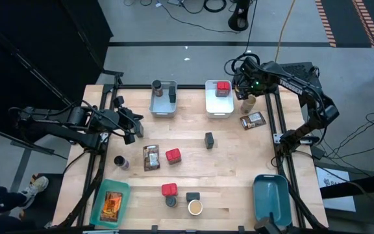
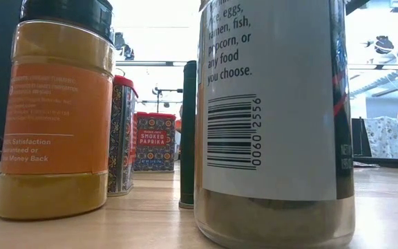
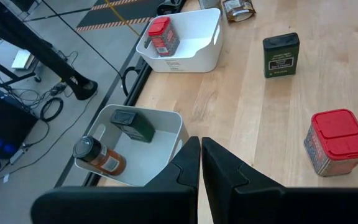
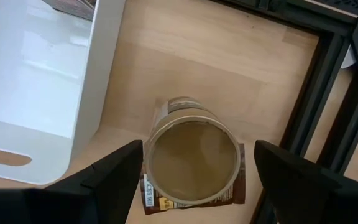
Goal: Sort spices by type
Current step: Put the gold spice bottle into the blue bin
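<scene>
Wooden table [image 1: 226, 182]. Grey bin [image 1: 163, 104] and white bin [image 1: 218, 105] at far edge; teal bin [image 1: 112, 203] and blue bin [image 1: 271, 198] at near corners.

Both robot arms are dark, almost black, made of long thin tubes joined by chunky round parts. The left arm [image 1: 76, 120] sits beside the grey bin [image 1: 163, 97]. The right arm [image 1: 291, 81], on the other side of that bin, has white letters on its top tube and a tiny green light. Black cables curl around it. The left gripper's fingers [image 3: 188, 171] are black, flat and pointy.
</scene>
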